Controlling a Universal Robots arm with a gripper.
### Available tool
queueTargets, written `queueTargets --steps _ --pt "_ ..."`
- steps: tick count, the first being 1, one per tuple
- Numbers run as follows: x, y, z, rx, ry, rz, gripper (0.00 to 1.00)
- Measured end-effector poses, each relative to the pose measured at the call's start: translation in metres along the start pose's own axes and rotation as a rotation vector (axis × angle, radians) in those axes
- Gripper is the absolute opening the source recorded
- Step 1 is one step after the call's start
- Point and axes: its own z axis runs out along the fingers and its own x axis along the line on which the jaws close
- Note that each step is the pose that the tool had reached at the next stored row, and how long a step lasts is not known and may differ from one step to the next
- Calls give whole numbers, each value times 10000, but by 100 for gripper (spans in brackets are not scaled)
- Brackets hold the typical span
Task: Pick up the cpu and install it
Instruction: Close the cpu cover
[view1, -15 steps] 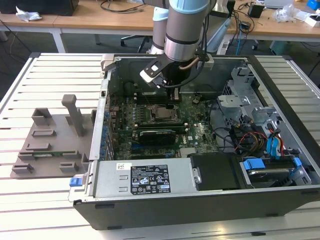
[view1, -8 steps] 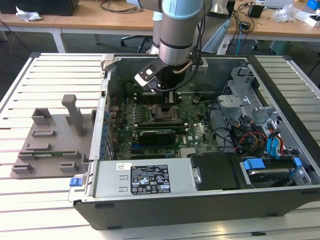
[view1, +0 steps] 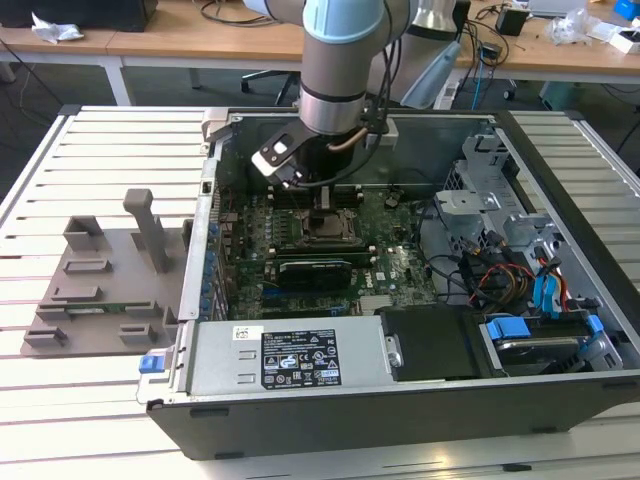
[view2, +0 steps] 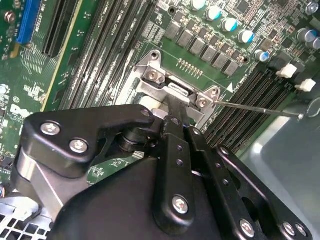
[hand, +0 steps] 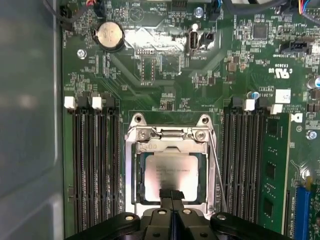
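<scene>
The cpu (hand: 170, 167), a small silver-grey square chip, lies flat inside the metal socket frame (hand: 131, 170) on the green motherboard in the first wrist view. My gripper (hand: 171, 194) is shut, its two thin black fingertips pressed together and overlapping one edge of the cpu. In the second wrist view the gripper (view2: 175, 102) narrows to a point at the socket's hinged bracket (view2: 172, 90), hiding most of the chip. In the exterior view the gripper (view1: 325, 203) hangs straight down over the socket (view1: 326, 228) inside the open computer case (view1: 400, 400).
Rows of black memory slots (hand: 95, 165) flank the socket on both sides. A thin wire lever (hand: 216, 165) runs along the frame. A coin battery (hand: 109, 35) sits farther off. A grey tray with upright posts (view1: 100, 290) lies at the exterior view's left.
</scene>
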Motion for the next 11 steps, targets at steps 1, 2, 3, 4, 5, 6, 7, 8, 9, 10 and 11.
queueTargets --steps 1,2,3,4,5,6,7,8,9,10,11 --pt "0 -8 5 0 0 0 11" --pt "1 -12 12 -1 1 0 11" --pt "1 -16 22 -1 1 0 11" --pt "1 -17 26 -1 0 0 11" --pt "1 -18 32 2 -3 -2 11" --pt "0 -19 40 5 -7 -2 11" --pt "0 -20 41 4 -6 0 11" --pt "1 -16 42 5 -4 2 11" --pt "1 1 42 5 -1 3 11" --pt "0 43 40 0 -3 1 11" --pt "-1 82 37 -1 -1 1 11"
